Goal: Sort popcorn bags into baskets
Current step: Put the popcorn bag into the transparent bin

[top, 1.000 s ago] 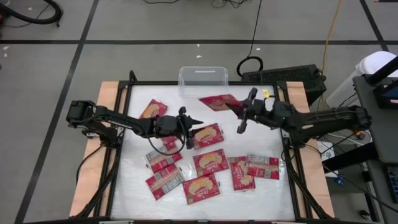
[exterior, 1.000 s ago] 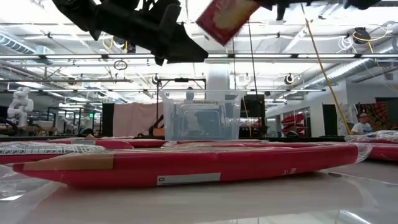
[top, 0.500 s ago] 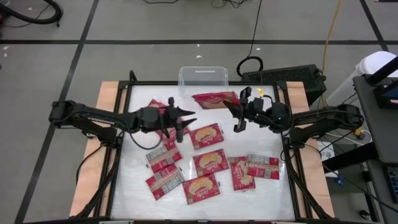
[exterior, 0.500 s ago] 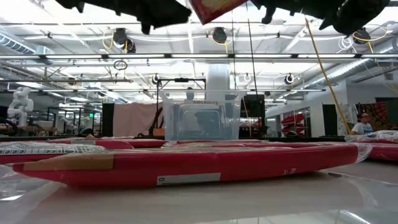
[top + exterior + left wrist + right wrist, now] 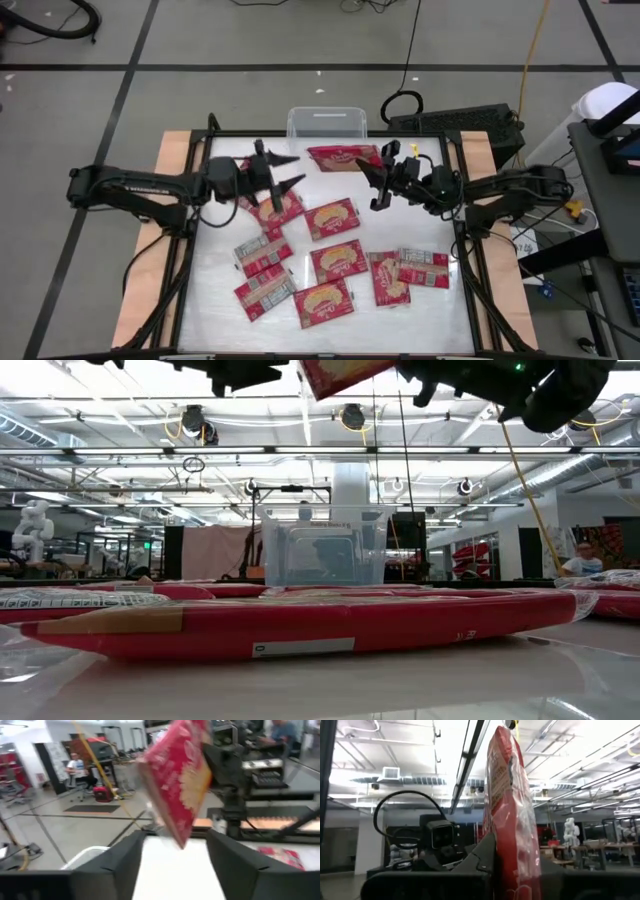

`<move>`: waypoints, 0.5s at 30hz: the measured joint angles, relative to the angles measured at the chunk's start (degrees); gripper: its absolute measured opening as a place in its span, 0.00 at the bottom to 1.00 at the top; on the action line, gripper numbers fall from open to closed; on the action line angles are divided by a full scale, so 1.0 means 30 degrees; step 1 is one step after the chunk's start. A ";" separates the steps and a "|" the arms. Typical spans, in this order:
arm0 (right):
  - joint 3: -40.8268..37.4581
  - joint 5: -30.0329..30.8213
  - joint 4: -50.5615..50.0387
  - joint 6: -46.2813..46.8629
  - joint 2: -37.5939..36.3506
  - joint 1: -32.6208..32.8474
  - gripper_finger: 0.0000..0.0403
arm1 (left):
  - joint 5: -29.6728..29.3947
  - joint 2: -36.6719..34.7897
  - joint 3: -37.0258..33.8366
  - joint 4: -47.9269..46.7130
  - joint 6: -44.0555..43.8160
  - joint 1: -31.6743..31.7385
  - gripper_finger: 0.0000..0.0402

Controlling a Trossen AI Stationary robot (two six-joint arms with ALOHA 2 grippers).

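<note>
Lying flat at the near end of the table [image 5: 215,300]: red bags [image 5: 323,302], some showing a yellow popcorn picture, others a grey-white label (print too small to read). Sitting farther back at mid-table, one picture-up packet [image 5: 333,217]. Hanging above the far half, the left gripper [image 5: 283,171], fingers spread and gripping nothing, over another packet. Facing it from the other side, the right gripper [image 5: 378,182], pinched together on a held bag [image 5: 343,157], glossy red with popcorn art, raised in the air just before the bin [image 5: 327,127]. Standing at the far edge, that clear bin.
</note>
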 joint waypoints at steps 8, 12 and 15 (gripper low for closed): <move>0.0007 -0.1457 0.1443 0.0793 0.1522 -0.0479 0.03 | 0.2590 0.0396 0.0000 -0.0593 -0.1445 0.1822 0.76; 0.0007 -0.1465 0.2798 0.0978 0.2413 -0.0479 0.03 | 0.3126 0.1237 -0.0007 0.0317 -0.1324 0.2091 0.75; 0.0015 -0.1466 0.3190 0.0984 0.2700 -0.0568 0.03 | 0.4133 0.1394 -0.0007 0.1390 -0.0993 0.2257 0.72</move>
